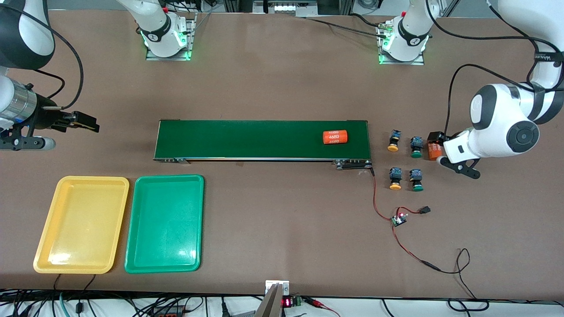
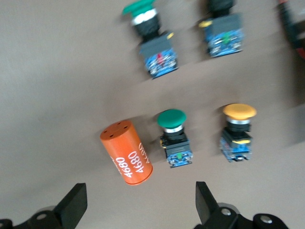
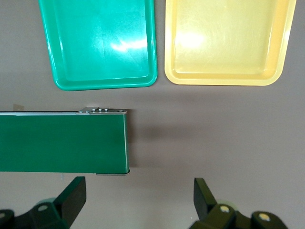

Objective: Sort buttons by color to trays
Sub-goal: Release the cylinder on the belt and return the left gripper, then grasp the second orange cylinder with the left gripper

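At the desk's left-arm end, left gripper [image 2: 138, 207] hovers, fingers apart, over four buttons [image 1: 393, 142]; right gripper [image 3: 138, 205], fingers apart, over bare desk [image 1: 282, 79] near trays [image 1: 165, 224].

**Brown table and what lies on it**

The brown table [image 1: 282, 79] carries a dark-green conveyor belt [image 1: 246, 139] at its middle. A yellow tray [image 1: 48, 259] and a green tray [image 1: 132, 259] lie side by side, nearer the front camera, toward the right arm's end. Four buttons [image 1: 393, 141] lie in a square off the belt's end toward the left arm, an orange cylinder [image 1: 433, 149] just beside them. A small circuit board [image 1: 399, 219] with red wires lies nearer the camera.
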Robot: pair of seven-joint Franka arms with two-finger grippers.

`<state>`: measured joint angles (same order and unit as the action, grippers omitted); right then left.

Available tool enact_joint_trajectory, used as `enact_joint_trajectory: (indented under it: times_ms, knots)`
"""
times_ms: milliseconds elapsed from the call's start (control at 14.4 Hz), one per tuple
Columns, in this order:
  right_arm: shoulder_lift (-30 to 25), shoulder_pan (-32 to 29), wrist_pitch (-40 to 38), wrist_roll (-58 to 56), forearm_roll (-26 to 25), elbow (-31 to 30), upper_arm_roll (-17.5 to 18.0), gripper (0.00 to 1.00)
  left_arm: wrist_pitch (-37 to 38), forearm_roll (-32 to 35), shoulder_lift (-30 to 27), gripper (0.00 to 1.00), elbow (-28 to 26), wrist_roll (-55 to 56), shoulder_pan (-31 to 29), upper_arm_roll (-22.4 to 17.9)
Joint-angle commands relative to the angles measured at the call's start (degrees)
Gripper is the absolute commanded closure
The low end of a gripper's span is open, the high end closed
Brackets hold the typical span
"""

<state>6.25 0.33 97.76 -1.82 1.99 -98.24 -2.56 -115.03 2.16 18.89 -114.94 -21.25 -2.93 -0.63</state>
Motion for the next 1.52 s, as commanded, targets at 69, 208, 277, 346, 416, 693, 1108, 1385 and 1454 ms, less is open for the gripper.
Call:
enact_joint_trajectory:
  times_ms: [69,208,277,346,416,693,1108,1385,1454]
  knots:
    - [0.0,-0.2,-0.6,-0.3,1.0,0.3,-0.2,0.0,-10.0,-0.4,1.1,0.0,-7.1,1.9,-0.3,-2.4]
    - [0.0,-0.2,-0.6,-0.3,1.0,0.3,-0.2,0.0,-16.1,-0.4,2.4,0.0,-10.1,1.8,-0.3,-2.5]
    - [0.0,-0.2,-0.6,-0.3,1.0,0.3,-0.2,0.0,-17.9,-0.4,3.4,0.0,-10.7,1.3,-0.6,-2.5]
    - [0.0,-0.4,-0.6,-0.3,1.0,0.3,-0.2,0.0,-18.6,-0.4,3.9,0.0,-10.7,1.0,-1.0,-2.5]
    - [0.0,-0.4,-0.6,-0.3,1.0,0.2,-0.2,0.0,-18.6,-0.4,4.0,0.09,-10.7,0.9,-1.1,-2.6]
    - [0.0,-0.4,-0.6,-0.3,1.0,0.1,-0.2,0.0,-18.4,-0.5,4.2,0.71,-10.1,1.1,-1.1,-2.6]
    - [0.0,-0.5,-0.7,-0.8,0.9,0.1,-0.4,0.0,-1.5,-0.1,-0.6,0.77,-1.0,0.9,-0.2,-0.3]
    - [0.0,-2.4,-1.9,-2.0,0.8,0.1,-0.7,0.0,6.6,-0.4,-1.1,0.77,3.7,-3.4,-0.2,10.9]
    - [0.0,-2.4,-2.0,-2.0,0.8,0.1,-0.7,0.0,6.4,-0.5,-1.1,0.77,3.7,-6.1,-0.2,13.2]
